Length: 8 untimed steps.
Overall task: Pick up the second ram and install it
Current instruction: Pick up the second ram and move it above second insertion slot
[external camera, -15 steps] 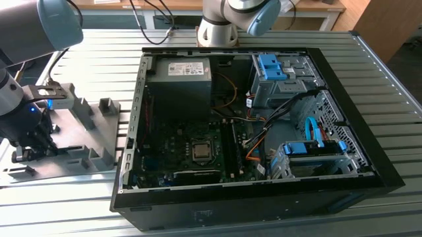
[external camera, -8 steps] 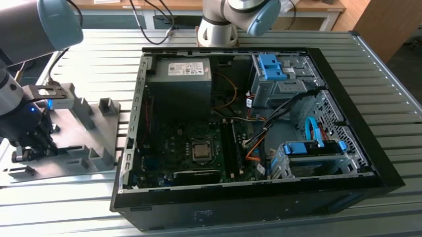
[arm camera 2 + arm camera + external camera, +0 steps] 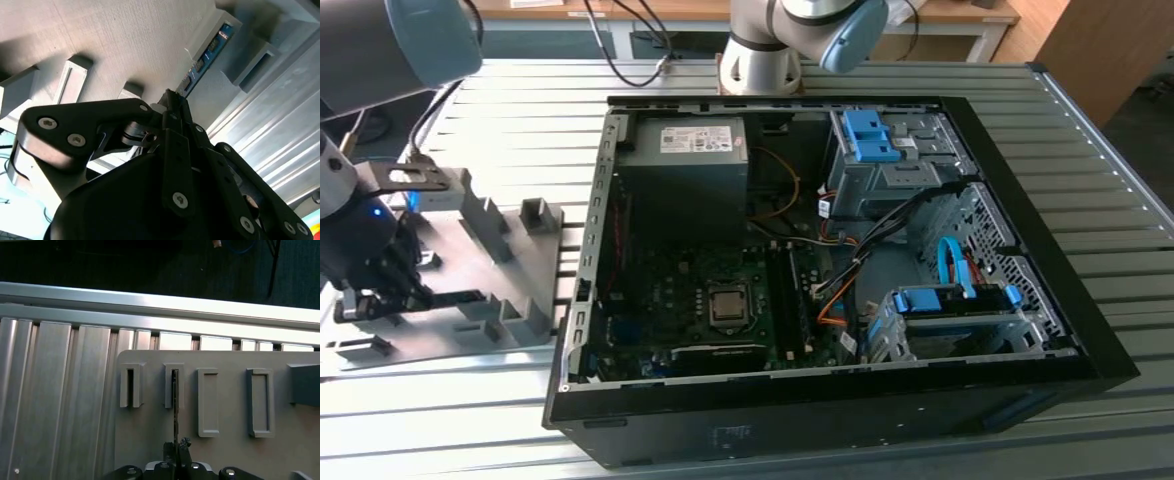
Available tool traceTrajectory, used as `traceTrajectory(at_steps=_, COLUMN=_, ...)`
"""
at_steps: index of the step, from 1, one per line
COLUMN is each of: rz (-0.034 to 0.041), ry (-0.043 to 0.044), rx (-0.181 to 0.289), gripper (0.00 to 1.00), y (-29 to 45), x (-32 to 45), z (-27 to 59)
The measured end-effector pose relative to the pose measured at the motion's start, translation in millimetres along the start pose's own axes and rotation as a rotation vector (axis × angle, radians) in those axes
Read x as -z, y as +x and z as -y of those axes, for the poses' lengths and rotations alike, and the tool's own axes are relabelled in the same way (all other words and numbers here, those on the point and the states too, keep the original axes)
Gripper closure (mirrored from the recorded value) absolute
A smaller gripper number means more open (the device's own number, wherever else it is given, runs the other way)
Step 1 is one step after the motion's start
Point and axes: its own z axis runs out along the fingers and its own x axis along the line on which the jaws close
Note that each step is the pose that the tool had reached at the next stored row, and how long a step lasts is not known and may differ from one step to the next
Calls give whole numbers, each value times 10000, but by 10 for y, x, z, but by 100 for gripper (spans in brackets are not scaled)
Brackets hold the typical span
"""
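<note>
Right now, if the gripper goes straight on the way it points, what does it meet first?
The second slot of the grey tray, right ahead of the ram held on edge in the gripper in the first wrist view; contact is unclear.

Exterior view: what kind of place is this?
Probably a robotics lab cell for PC assembly work: an open desktop computer case sits on a ribbed aluminium table, a grey slotted tray lies at the exterior view's left, and the robot arm's base stands behind the case.
</note>
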Motion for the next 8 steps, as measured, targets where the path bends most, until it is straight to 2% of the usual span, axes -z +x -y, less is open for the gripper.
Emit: traceTrajectory(at_steps=8, rz=0, ry=0, rx=0, gripper=86, y=-2, x=143, z=-6)
